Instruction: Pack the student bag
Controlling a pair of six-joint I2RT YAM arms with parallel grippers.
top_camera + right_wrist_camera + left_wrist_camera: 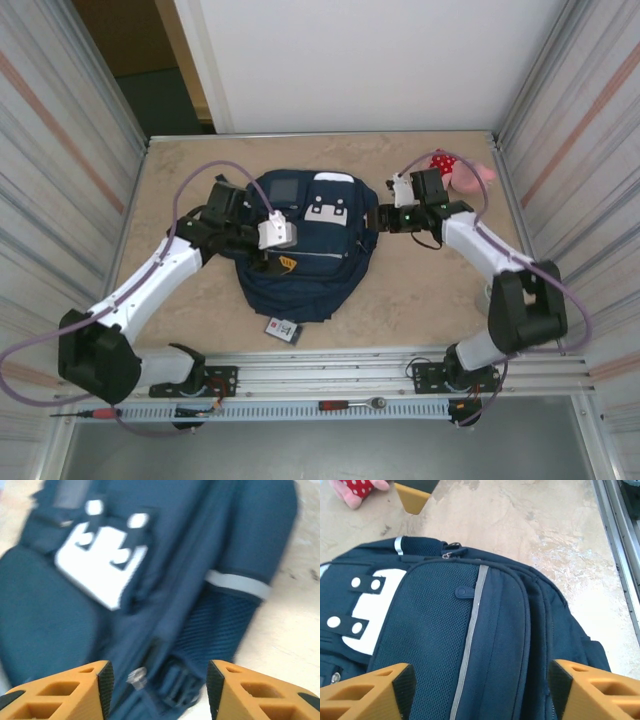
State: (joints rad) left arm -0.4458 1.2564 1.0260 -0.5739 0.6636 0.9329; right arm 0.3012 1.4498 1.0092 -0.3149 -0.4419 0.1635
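Item 1. Student bag [305,250]: large navy blue fabric backpack with a white patch, thin light stripes and mesh front pockets. It lies flat at the centre of the beige stone-patterned tabletop [420,290], with its top toward 12 o'clock in the top view. The left wrist view [495,630] shows it sharp; the right wrist view [200,555] shows it blurred.

Item 2. Left hand [285,258]: over the bag's 9 o'clock half. Its orange fingers stand wide apart [480,690], straddling a mesh pocket and gripping nothing.

Item 3. Right hand [378,218]: at the bag's 3 o'clock edge. Its fingers are spread [160,685] over the side pocket and a dark buckle, with nothing clamped.

Item 4. Pink plush toy in a red dotted dress [462,172]: on the tabletop at 2 o'clock from the bag, apart from it; also seen at [357,490].

Item 5. Small dark flat card with a white label [284,329]: on the tabletop at 6 o'clock, just beside the bag's lower edge.
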